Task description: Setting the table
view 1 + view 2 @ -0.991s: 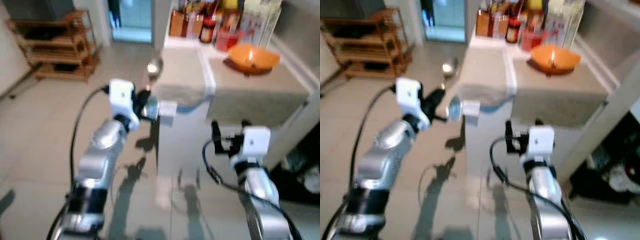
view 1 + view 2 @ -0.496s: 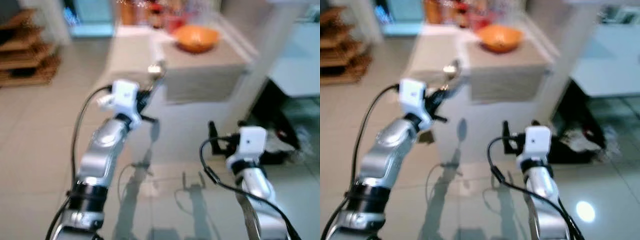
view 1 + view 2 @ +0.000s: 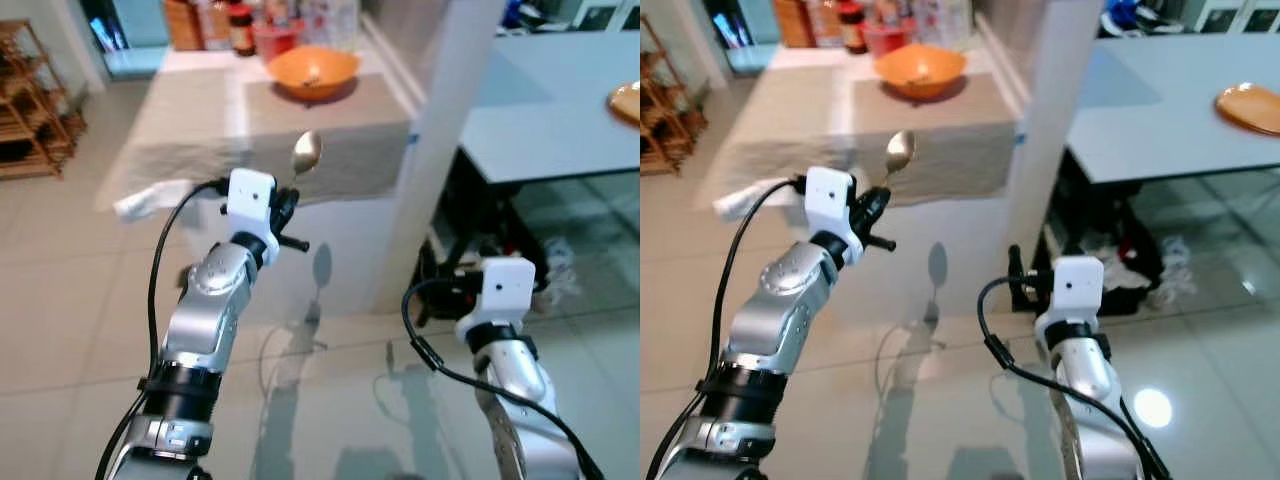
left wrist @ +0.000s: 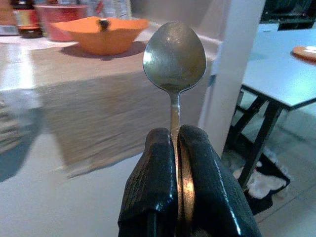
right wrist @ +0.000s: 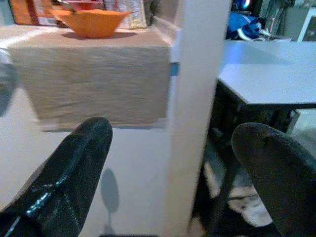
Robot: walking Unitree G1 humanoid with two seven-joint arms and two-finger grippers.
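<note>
The spoon [image 4: 174, 59] stands upright in the left hand [image 4: 177, 163], its handle clamped between the two black fingers [image 4: 153, 182] and its bowl pointing up, clear of everything around it. The left arm [image 3: 205, 320] is raised and bent at the elbow, reaching forward so that the hand sits in front of the near edge of the worktop [image 3: 180, 120], with the spoon's bowl showing against the worktop's beige cloth [image 3: 340, 150]. A black cable [image 3: 160, 270] loops from the left wrist down along the arm.

The right arm [image 3: 510, 370] is lower and drawn in closer to the body, forearm upright, its hand [image 5: 173, 163] held in front of a white pillar [image 3: 430, 150]. Its two fingers [image 5: 74, 168] are spread wide apart with nothing between them.

On the worktop an orange bowl [image 3: 312, 72] sits on the beige cloth, well beyond the spoon, with bottles and jars [image 3: 235, 20] clustered behind it at the far end. A crumpled white wrapper [image 3: 145, 200] lies at the worktop's near left corner. To the right of the pillar stands a pale grey table [image 3: 540, 110] carrying an orange plate [image 3: 1250, 108] at its far right. A wooden shelf [image 3: 30, 110] stands at the far left on the tiled floor [image 3: 60, 300].
</note>
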